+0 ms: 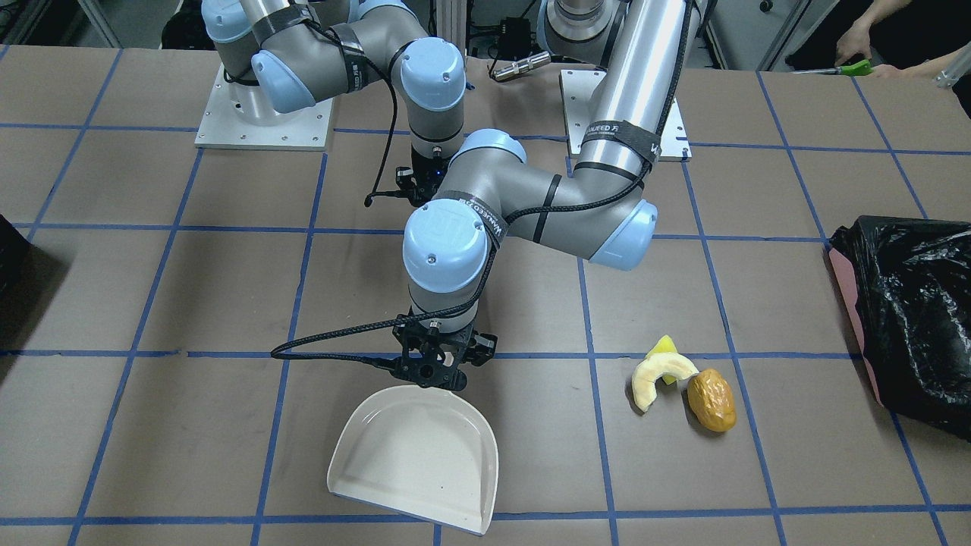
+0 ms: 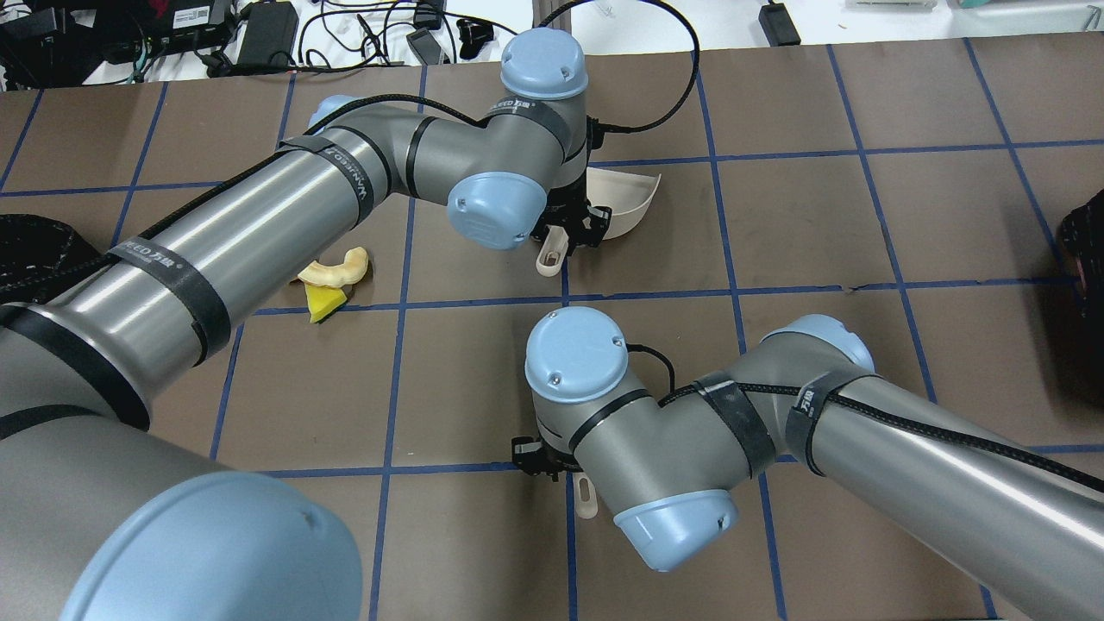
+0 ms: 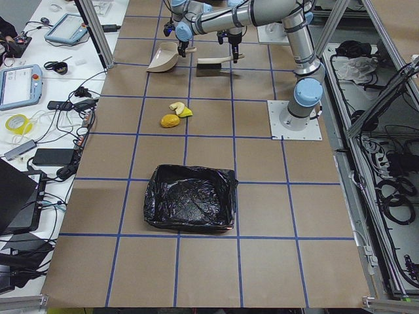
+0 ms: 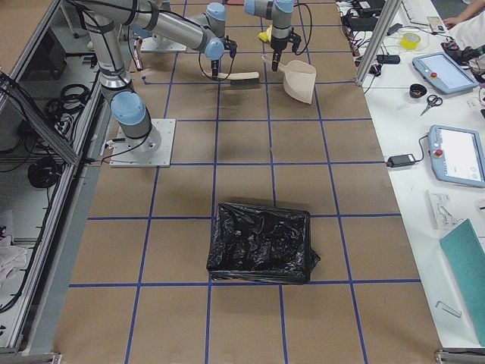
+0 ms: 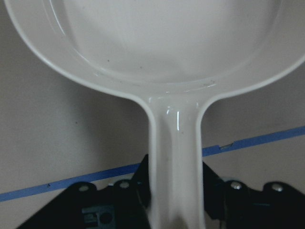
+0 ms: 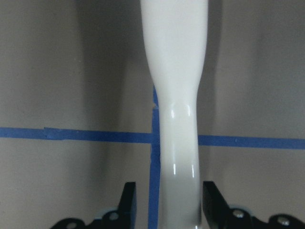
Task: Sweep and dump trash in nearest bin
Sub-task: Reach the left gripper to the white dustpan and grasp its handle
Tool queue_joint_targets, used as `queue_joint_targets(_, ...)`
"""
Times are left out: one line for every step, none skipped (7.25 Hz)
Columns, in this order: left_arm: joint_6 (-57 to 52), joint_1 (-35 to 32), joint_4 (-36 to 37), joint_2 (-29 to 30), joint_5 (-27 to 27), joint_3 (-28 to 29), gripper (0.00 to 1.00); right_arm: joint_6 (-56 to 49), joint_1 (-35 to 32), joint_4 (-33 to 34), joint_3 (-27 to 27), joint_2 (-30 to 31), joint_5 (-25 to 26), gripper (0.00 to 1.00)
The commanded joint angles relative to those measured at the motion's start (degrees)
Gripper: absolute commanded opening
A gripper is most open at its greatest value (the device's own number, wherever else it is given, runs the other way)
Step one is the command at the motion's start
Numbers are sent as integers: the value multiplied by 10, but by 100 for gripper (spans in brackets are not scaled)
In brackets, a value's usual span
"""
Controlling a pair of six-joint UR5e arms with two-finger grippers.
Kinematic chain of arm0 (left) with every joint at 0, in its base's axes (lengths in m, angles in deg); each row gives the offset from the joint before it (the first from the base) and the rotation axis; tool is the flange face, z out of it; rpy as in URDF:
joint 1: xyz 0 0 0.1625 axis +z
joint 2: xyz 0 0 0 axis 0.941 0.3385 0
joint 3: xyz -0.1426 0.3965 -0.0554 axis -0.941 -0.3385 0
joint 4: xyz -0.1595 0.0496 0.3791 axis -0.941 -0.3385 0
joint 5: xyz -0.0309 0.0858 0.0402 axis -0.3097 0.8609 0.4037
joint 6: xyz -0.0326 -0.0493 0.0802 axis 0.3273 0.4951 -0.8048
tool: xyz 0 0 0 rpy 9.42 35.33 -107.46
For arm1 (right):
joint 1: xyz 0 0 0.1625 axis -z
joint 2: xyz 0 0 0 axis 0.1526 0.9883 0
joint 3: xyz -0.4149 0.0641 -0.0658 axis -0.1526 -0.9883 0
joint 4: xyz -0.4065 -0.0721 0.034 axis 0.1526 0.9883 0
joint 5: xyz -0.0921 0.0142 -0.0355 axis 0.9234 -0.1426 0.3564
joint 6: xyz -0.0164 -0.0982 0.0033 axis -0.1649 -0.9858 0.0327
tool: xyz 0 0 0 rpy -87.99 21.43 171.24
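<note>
The trash lies together on the table: a pale banana-like slice [image 1: 660,377], a yellow chunk [image 1: 661,347] and a brown-orange lump [image 1: 711,400]. My left gripper [image 1: 436,364] is shut on the handle [image 5: 174,143] of a white dustpan [image 1: 413,455], well to one side of the trash. My right gripper [image 2: 552,457] is open and straddles the white brush handle [image 6: 177,119], with a gap at each finger. The black-lined, pink-sided bin [image 1: 906,318] stands at the table's end beyond the trash. The lump is hidden in the overhead view.
A second black-lined bin [image 4: 261,243] stands at the table's other end, its edge showing in the overhead view [image 2: 1087,250]. The brush [image 3: 213,63] lies on the table behind the dustpan. Both arms crowd the middle of the table. Blue tape lines grid the brown surface.
</note>
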Motion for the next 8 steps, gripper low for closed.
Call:
queue_joint_targets(2,2,3,8,0,-5,0,-1,4,-3,-2,-1,-3,2)
queue_joint_targets(-1,2,2,9,2,-6,0,-3,6,-4,-3,-1,-8,0)
queue_joint_targets(-2,1,2,10,2,-13,0,-3,7,-2,-3,-2,-22,0)
queue_joint_targets(-2,1,5,9,0,-33,7,-4,7,-2,-3,-7,-23,0)
queue_joint_targets(0,1,26,10,0,-39,38,-4,8,-3,-3,-4,-19,0)
queue_joint_targets(0,1,40,10,0,-40,62,1,9,-4,-3,-1,-13,0)
queue_joint_targets(1,1,40,10,-1,-43,77,2,9,-5,-6,0,-10,0)
queue_joint_targets(-1,1,41,10,-1,-43,77,2,10,-7,-10,1,-8,0)
